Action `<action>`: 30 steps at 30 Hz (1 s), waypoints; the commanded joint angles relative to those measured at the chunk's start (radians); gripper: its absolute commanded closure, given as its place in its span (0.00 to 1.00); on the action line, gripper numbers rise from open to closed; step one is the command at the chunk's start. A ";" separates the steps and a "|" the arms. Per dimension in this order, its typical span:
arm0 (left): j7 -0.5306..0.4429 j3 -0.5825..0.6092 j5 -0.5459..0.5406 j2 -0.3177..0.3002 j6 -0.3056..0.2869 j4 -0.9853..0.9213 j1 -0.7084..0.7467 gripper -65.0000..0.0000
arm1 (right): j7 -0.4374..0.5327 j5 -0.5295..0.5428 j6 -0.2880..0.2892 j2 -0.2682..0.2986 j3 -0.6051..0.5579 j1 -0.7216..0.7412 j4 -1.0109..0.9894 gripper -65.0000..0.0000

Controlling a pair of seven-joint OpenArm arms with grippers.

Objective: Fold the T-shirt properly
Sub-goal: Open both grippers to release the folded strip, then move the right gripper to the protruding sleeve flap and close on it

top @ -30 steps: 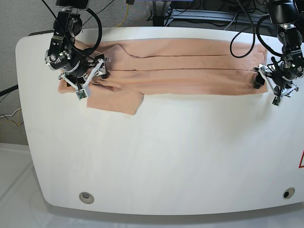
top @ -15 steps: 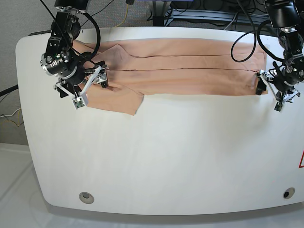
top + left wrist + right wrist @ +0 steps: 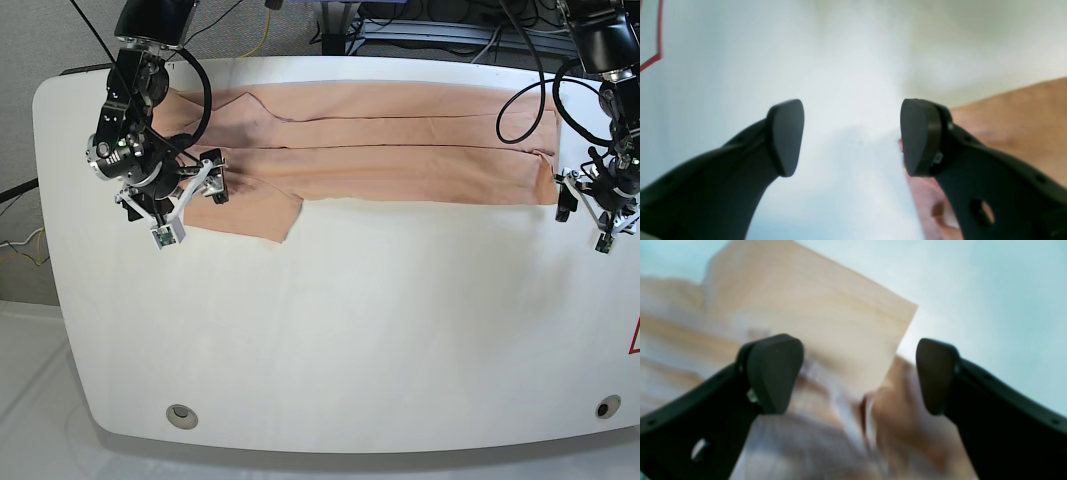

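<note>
The peach T-shirt [image 3: 380, 140] lies folded lengthwise as a long band across the back of the white table [image 3: 350, 330]. One sleeve [image 3: 250, 212] sticks out toward the front at its left end. My right gripper [image 3: 190, 205] is open and empty just above that sleeve; the right wrist view shows the sleeve [image 3: 826, 316] between its spread fingers [image 3: 773, 376]. My left gripper [image 3: 584, 220] is open and empty just off the shirt's right end. In the left wrist view the cloth [image 3: 1013, 113] lies beside its right finger [image 3: 920, 136], over bare table.
Cables and equipment [image 3: 420, 30] run behind the table's back edge. A red mark [image 3: 634, 340] is at the table's right edge. Two round holes [image 3: 181, 415] [image 3: 608, 407] sit near the front corners.
Both grippers have moved toward the table's front and outward. The left gripper has slid off the shirt's right end. The shirt lies flat and still.
</note>
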 commanded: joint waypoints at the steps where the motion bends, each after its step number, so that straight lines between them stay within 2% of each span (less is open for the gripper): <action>1: -0.017 -0.008 -0.009 -0.022 0.005 0.018 -0.023 0.36 | 0.044 0.010 0.001 0.003 0.003 0.041 -0.031 0.18; 7: -0.017 -0.018 -0.009 -0.045 0.005 0.018 -0.020 0.36 | 0.086 0.010 0.001 0.003 0.005 0.101 -0.127 0.18; 18: -0.018 -0.031 -0.009 -0.048 0.003 0.018 -0.016 0.36 | 0.193 0.010 -0.001 0.003 0.005 0.147 -0.285 0.18; 30: -0.018 -0.029 -0.009 -0.048 0.002 0.018 -0.016 0.36 | 0.207 0.009 -0.001 0.003 0.005 0.132 -0.303 0.18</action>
